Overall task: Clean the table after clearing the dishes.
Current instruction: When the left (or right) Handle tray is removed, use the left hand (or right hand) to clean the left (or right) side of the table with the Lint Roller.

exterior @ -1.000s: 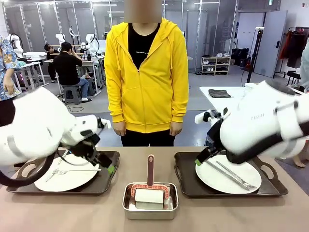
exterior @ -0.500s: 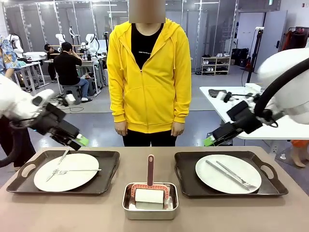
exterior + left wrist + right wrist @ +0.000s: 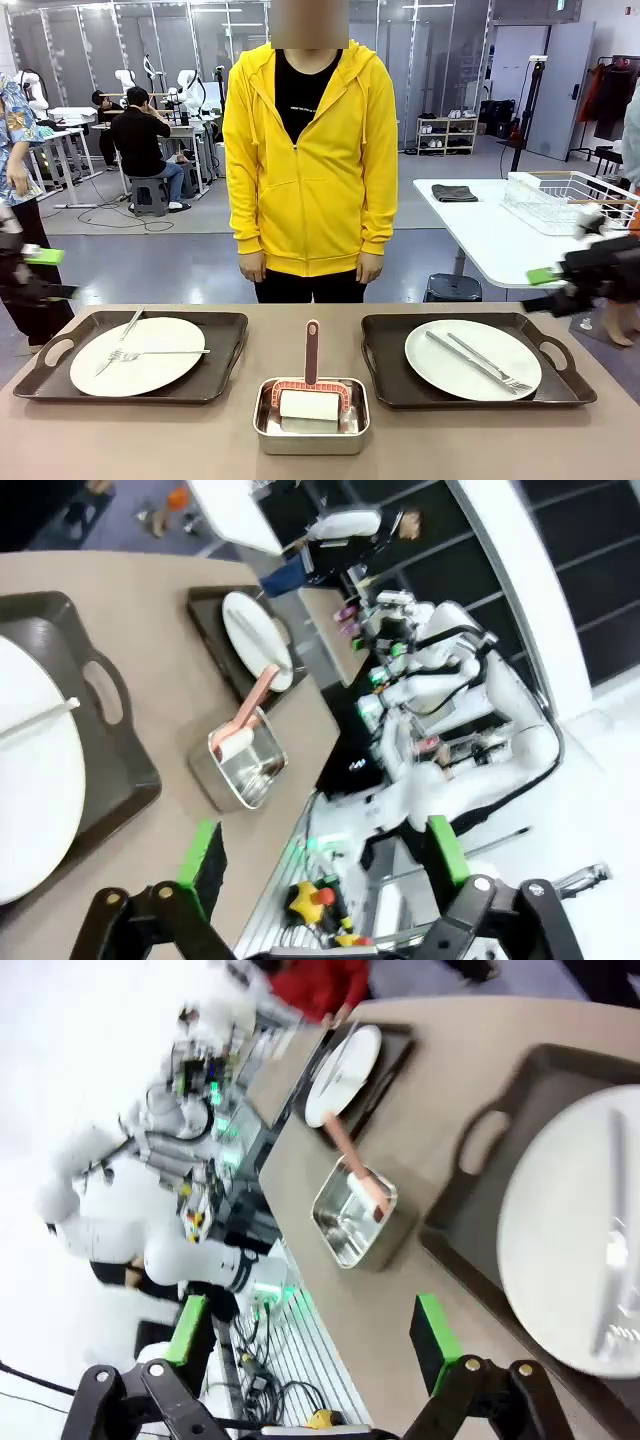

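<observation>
Two white plates with silver cutlery rest on dark brown trays on the tan table (image 3: 120, 440): the left plate (image 3: 137, 355) on the left tray (image 3: 226, 345), the right plate (image 3: 473, 360) on the right tray (image 3: 385, 380). My left gripper (image 3: 48, 274) hangs open off the table's left end, holding nothing. Off the right end my right gripper (image 3: 551, 290) is open and empty too. In the left wrist view the open left gripper (image 3: 323, 852) looks along the table past a plate (image 3: 30, 780). The right wrist view has the open right gripper (image 3: 311, 1335) and a plate (image 3: 570, 1250).
A small steel pan (image 3: 310, 415) holding a white roller with a reddish handle sits at the front middle, between the trays. A person in a yellow hoodie (image 3: 310, 160) stands at the far edge with hands down. A white side table with a wire rack (image 3: 560, 200) stands at right.
Both arms have swung up and outward, away from the trays, to the picture's left and right edges. The plates, trays and pan have not moved.
</observation>
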